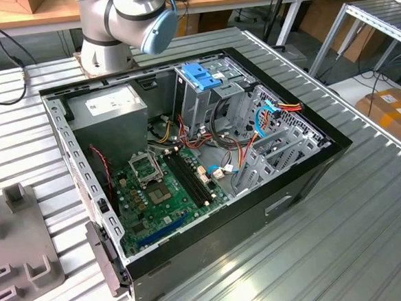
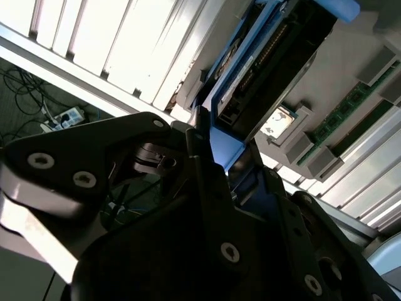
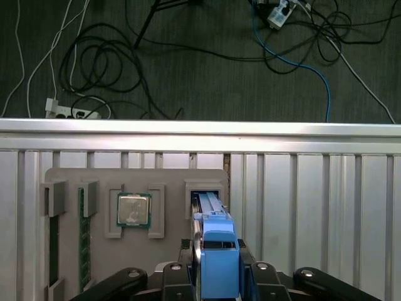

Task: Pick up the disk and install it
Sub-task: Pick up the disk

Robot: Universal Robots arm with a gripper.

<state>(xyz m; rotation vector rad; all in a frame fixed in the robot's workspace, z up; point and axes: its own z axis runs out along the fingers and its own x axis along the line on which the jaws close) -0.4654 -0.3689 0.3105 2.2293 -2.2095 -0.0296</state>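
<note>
You are at the pick-up step. Your gripper (image 3: 217, 273) is clamped on the blue end tab of the disk (image 3: 216, 248), which stands on edge in a slot of the grey parts tray (image 3: 169, 182), near the processor chip (image 3: 133, 209). The install into the open computer case (image 1: 306, 177) looks not yet begun, and freeing the disk calls, I judge, for a straight pull along the slot so its rails do not bind.

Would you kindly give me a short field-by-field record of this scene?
disk: grey rectangular drive with blue plastic rails, upright in a slot of the grey holder tray
gripper: black gripper, shut on the disk's blue end
tray neighbours: square silver processor chip, green memory stick
case: open black computer case on the ribbed metal table
</note>
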